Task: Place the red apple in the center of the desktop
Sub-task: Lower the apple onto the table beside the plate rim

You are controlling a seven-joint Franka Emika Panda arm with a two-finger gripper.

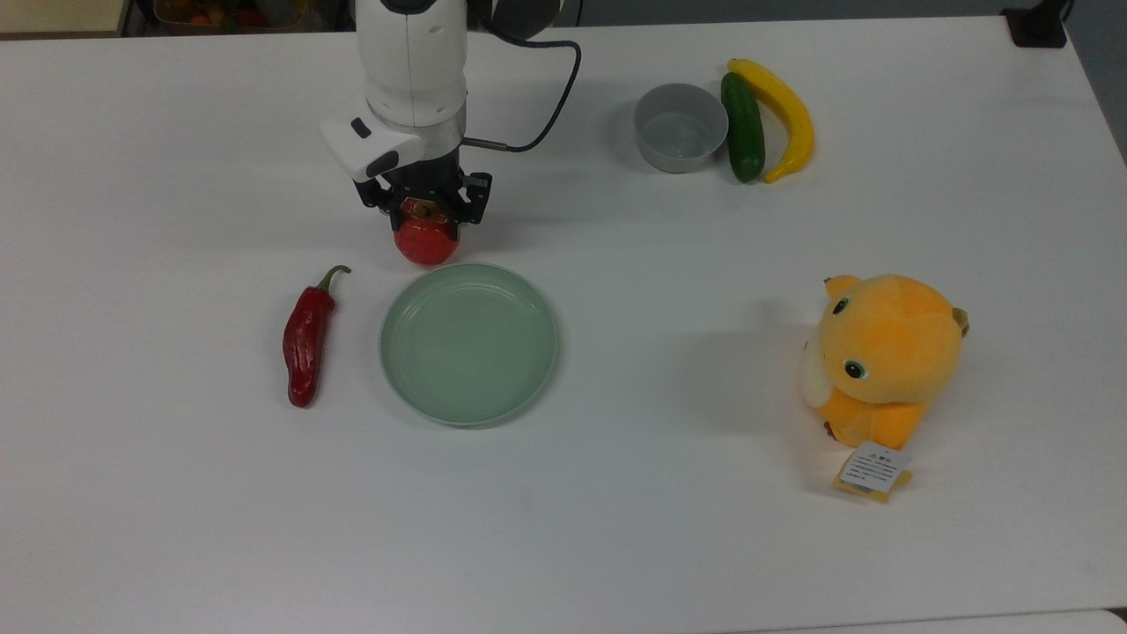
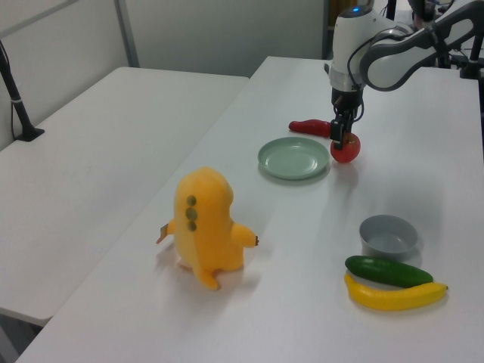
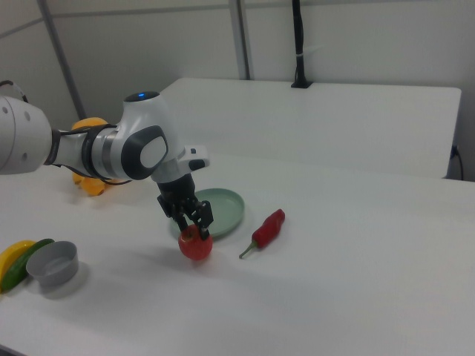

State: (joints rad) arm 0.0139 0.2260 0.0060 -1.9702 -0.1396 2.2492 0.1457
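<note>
Top view: red apple is clamped from above at its stem end by the gripper fingers, held low just beside the green plate rim, apparently for release onto bare desktop.

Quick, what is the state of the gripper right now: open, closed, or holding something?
Gripper: closed on the red apple, which is down at the desktop just beside the green plate.

plate and chili pepper sit left of the desktop centre.
</note>
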